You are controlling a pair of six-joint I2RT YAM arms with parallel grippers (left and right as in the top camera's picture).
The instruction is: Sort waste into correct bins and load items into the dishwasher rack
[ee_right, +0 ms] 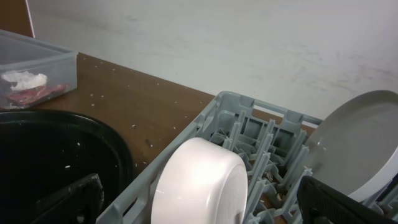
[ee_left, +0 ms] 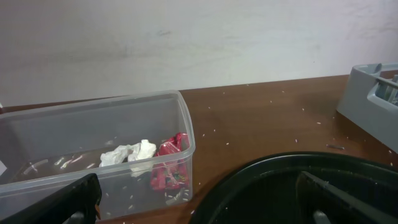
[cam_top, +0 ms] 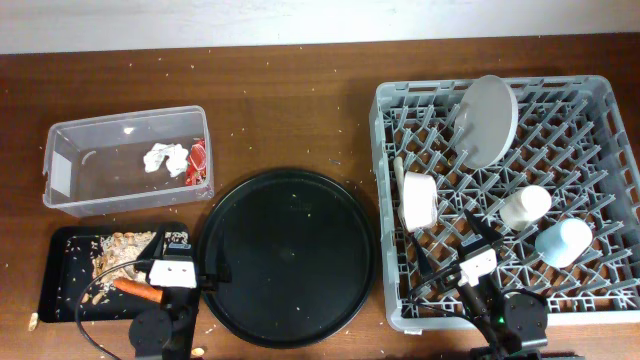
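Observation:
The clear tub (cam_top: 70,170) at the back left holds the crumpled white tissue (cam_top: 165,157) and the red wrapper (cam_top: 197,160); both also show in the left wrist view, the tissue (ee_left: 129,153) beside the wrapper (ee_left: 169,163). The shallow black tray (cam_top: 65,262) holds beige scraps (cam_top: 115,245) and the carrot (cam_top: 138,290). The grey rack (cam_top: 600,130) holds the plate (cam_top: 490,120), white bowl (cam_top: 418,200), small white cup (cam_top: 525,207), light blue cup (cam_top: 563,241) and what looks like the fork (cam_top: 398,170). My left gripper (cam_top: 172,252) is open and empty at the black tray's right edge. My right gripper (cam_top: 450,250) is open and empty over the rack's front, in front of the bowl (ee_right: 199,180).
A large round black tray (cam_top: 288,255) lies between the bins and the rack, flecked with crumbs. Small crumbs are scattered over the brown table (cam_top: 300,110). A wall stands behind the table's far edge.

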